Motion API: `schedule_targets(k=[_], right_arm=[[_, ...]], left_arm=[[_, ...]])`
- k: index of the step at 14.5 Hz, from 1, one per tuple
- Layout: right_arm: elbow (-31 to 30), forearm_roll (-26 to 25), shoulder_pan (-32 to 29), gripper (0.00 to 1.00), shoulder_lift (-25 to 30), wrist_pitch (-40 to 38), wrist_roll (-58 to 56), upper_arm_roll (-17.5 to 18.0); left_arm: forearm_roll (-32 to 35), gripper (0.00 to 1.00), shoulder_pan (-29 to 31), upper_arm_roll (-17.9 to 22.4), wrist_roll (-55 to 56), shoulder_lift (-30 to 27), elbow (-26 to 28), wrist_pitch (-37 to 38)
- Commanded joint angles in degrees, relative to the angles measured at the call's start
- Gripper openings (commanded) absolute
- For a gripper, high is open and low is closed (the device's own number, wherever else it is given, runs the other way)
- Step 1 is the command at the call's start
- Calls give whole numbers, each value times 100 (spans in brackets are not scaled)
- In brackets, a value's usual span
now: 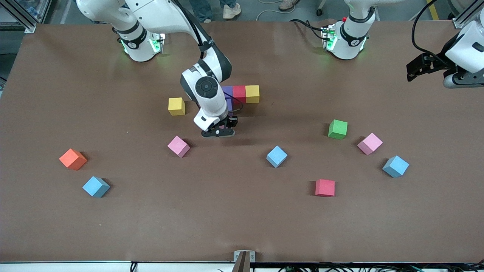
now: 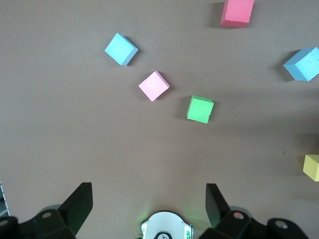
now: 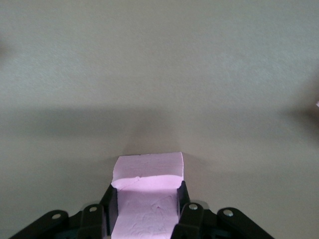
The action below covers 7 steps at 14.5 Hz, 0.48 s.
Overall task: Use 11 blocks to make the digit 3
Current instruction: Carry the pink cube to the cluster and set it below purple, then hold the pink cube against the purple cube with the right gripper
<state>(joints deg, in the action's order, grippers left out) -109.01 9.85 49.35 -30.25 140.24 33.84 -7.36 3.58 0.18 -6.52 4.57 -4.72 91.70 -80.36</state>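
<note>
Fingers of my right gripper (image 3: 144,209) pinch a pink block (image 3: 147,186), centre frame, just below the purple-red-yellow row (image 1: 241,94). My left gripper (image 2: 149,204) waits upper right, fingers spread, holding nothing.

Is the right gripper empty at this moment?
No, the right wrist view shows the right gripper shut on a pink block, held between its fingers above the table.

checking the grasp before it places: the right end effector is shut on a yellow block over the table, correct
Not quite. The right end effector is shut on a pink block, not a yellow one, as the right wrist view shows. It is over the table.
</note>
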Motion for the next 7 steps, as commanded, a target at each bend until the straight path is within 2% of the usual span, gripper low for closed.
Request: schedule_targets(k=[1, 7], right_arm=[[-428, 69, 127, 0, 326, 48, 272, -29], [-428, 69, 224, 0, 335, 83, 773, -29]], left_arm=[[-103, 100, 26, -7, 44, -65, 41, 55], [-103, 100, 26, -7, 44, -82, 94, 55]])
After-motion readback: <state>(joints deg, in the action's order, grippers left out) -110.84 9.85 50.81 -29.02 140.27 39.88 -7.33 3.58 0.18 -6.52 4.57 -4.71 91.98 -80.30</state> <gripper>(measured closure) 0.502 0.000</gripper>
